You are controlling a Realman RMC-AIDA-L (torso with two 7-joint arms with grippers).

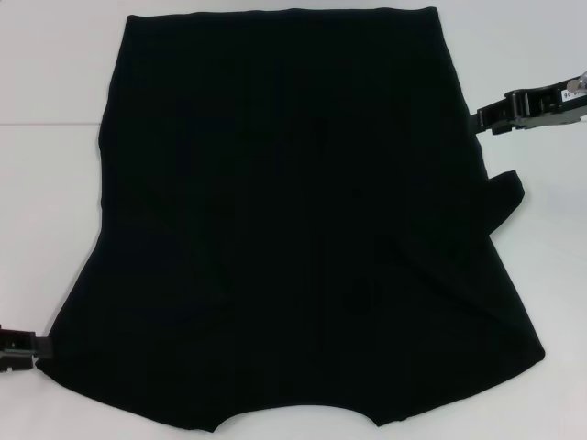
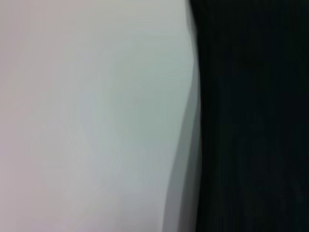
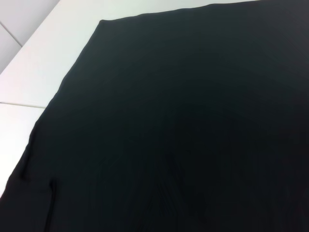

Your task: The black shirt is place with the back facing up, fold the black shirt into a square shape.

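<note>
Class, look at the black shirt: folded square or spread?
Mostly spread, not square: the black shirt lies flat on the table, flaring wider toward the neckline.

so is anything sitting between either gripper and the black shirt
Nothing visible. The left gripper is at the black shirt's near left corner, the right gripper at its right edge, with only bare white table around.

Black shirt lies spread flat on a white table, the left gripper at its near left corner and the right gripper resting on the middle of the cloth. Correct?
Not quite. The head view shows the right gripper at the black shirt's far right edge, not mid-cloth. The left gripper and white table are as stated.
</note>
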